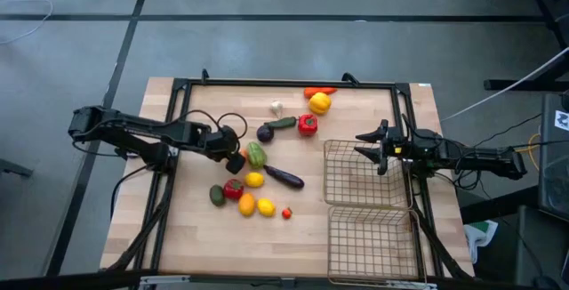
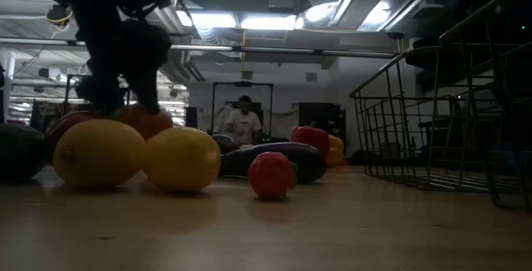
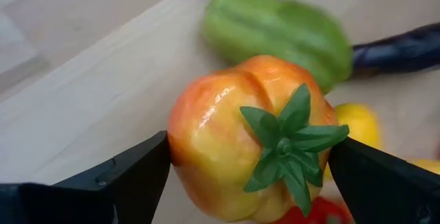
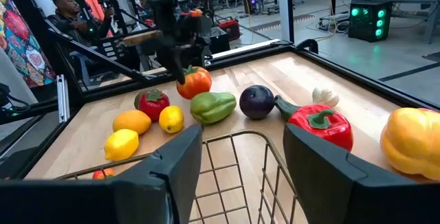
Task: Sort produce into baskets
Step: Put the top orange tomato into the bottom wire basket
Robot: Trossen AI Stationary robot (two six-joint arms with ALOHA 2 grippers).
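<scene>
Across the wooden counter [image 1: 178, 237], largest items first: two wire baskets [image 1: 366, 176] on the right half, one beyond the other, neither seen to hold any produce. Scattered produce on the left and middle, outside both baskets: green pepper [image 1: 257, 155], purple eggplant [image 1: 284, 178], red pepper [image 1: 308, 124], yellow pepper [image 1: 320, 103], lemons [image 1: 255, 180] and smaller pieces.

Left pincer [image 1: 235, 154] at the near-left cluster, clamped on an orange-red tomato [image 3: 251, 138]; fingers [image 3: 127, 176] pressed to opposite flanks, green stem cap facing the wrist camera. Tomato judged lifted clear of the counter, from the right wrist view [image 4: 194, 82]. Green pepper just beside it, eggplant just beyond.

Right pincer [image 1: 372, 148] parked over the far basket's edge, fingers apart, nothing between them.

Governing relation: both baskets to the right of the held tomato, across the eggplant and lemons. Left arm holding the piece, right arm nearer the baskets. Next move judged a carry rightward to a basket, high enough to clear its rim.
</scene>
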